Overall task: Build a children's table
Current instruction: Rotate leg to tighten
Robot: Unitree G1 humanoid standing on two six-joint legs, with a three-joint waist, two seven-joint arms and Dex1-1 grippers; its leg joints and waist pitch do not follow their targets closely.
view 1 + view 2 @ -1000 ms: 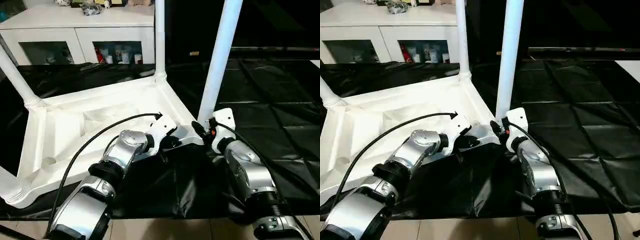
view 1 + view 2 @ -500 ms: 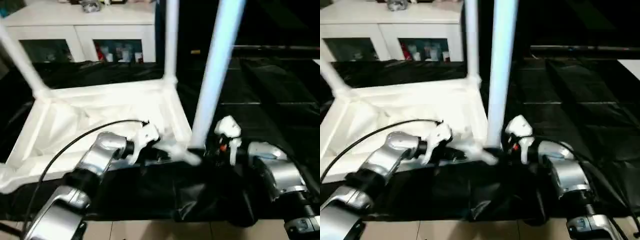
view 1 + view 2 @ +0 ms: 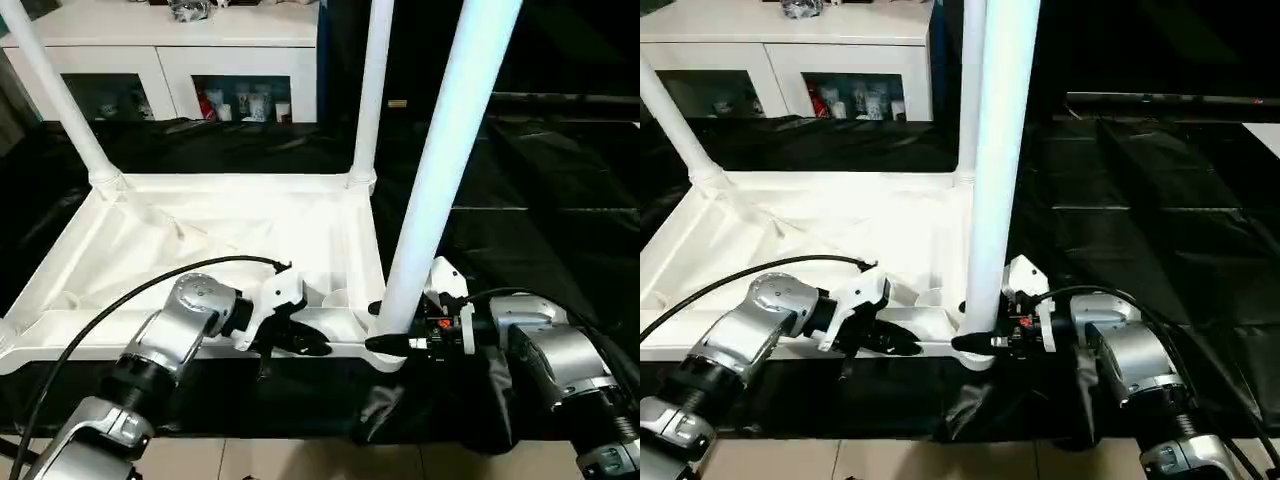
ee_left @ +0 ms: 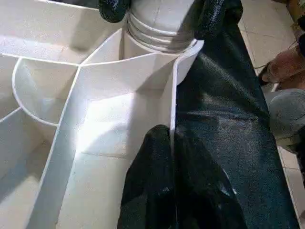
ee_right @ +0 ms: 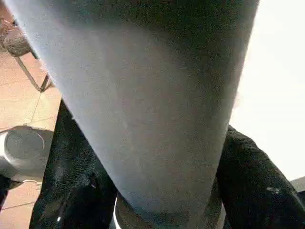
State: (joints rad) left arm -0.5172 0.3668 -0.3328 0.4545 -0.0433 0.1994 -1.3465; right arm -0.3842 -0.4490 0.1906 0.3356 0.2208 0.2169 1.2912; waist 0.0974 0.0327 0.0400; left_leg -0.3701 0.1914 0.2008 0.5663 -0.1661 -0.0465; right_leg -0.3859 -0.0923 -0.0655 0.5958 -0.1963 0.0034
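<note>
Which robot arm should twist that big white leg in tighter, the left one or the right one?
Probably the right. The right gripper already has its black fingers on both sides of the long white tapered tube leg at its base. The left gripper is pinched shut on the rim of the white plastic tabletop, steadying it.

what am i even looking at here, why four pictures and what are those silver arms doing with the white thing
This is a humanoid robot building a children's table. Two pictures come from cameras in its head, looking down over its silver forearms; the other two come from cameras on its wrists, looking along the black fingers. The white tabletop lies upside down on a work table draped in black, with legs standing up from its corners. The left gripper is shut on the tabletop's near rim; the left wrist view shows the thin rim between its fingers. The right gripper has its fingers either side of the base of the nearest leg. Behind stands a white cabinet.
</note>
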